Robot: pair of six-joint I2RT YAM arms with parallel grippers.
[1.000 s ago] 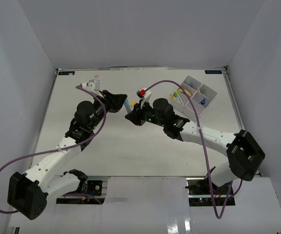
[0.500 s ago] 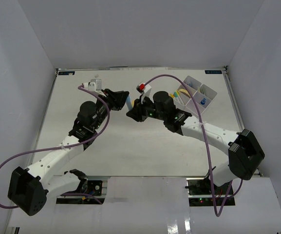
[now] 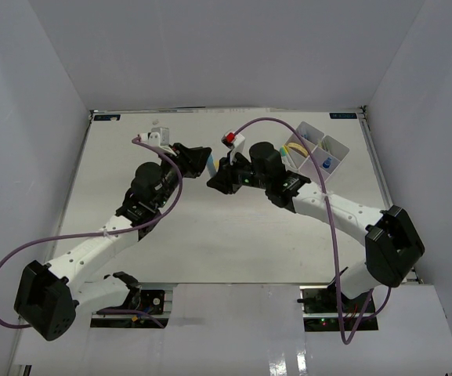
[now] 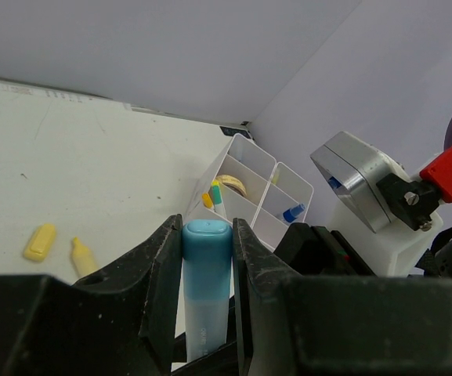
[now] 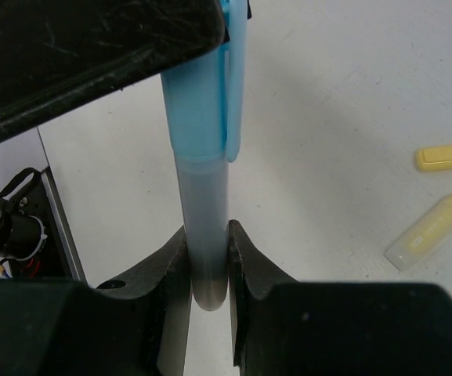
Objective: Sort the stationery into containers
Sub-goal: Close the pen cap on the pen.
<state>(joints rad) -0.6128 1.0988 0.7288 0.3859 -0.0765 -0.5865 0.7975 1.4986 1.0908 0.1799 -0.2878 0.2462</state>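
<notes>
White tabletop [image 3: 210, 243], pale grey walls [image 3: 45, 117] on three sides, and both arms meet over the far middle of it. Between them is a blue marker [image 3: 207, 167], lifted off the surface. It has a sky-blue clipped cap [image 5: 202, 94] above a frosted, paler barrel [image 5: 202, 211].

The left gripper [image 4: 207, 227] is clamped on the cap end, black fingers [image 4: 163, 266] pressed to both sides. The right gripper [image 5: 207, 251] pinches the bottom of the barrel, pads tight against it. So the marker bridges the two grippers, and they sit almost nose to nose in the overhead view.

Off to the far right sits the white tray [image 3: 337, 141], close to the right wall and the back edge. A tan rubber-band ring [image 4: 232, 184] lies in one of its nearer compartments. Yellow- and green-capped pens [image 4: 211, 196] stand in the compartment nearest the grippers, and a blue-capped bottle [image 4: 292, 213] is on the right-hand side.

Loose on the table beside the marker lie a small yellow block [image 5: 443, 157] and a yellow-tipped piece [image 5: 429, 231], near each other but apart. A broad stretch of tabletop runs from the grippers back to the arm bases, and another out to the left wall.
</notes>
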